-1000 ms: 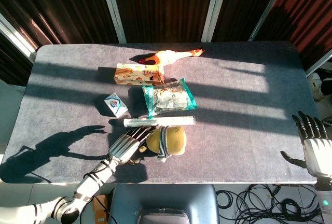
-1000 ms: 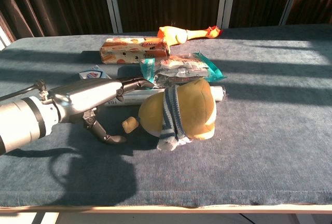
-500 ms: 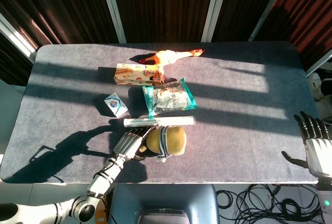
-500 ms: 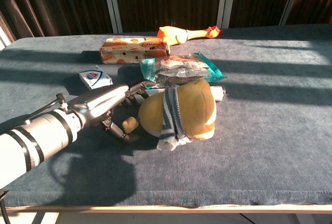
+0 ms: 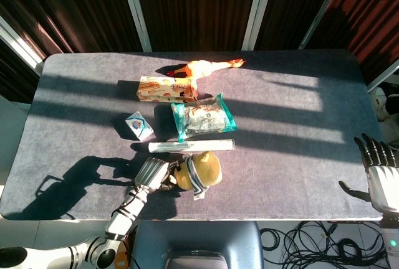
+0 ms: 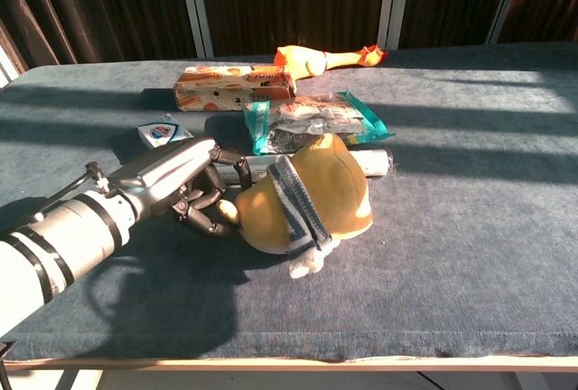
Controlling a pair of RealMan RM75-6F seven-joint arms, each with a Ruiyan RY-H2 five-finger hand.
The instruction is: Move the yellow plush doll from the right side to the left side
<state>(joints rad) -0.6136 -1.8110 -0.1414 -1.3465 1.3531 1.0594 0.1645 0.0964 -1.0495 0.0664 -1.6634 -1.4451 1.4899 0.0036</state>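
Right hand (image 5: 380, 175) in head view only.

Grey felt table (image 5: 293, 76) sitting under hard sunlight, bright bands and long shadows running across it. Behind the table, dark curtains (image 5: 193, 7) hanging between white posts (image 5: 134, 7). Below the table's near edge, black cables (image 5: 299, 241) lying on pale floor.

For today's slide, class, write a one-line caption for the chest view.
The left hand grips the tilted yellow plush doll beside a silver tube on the grey table.
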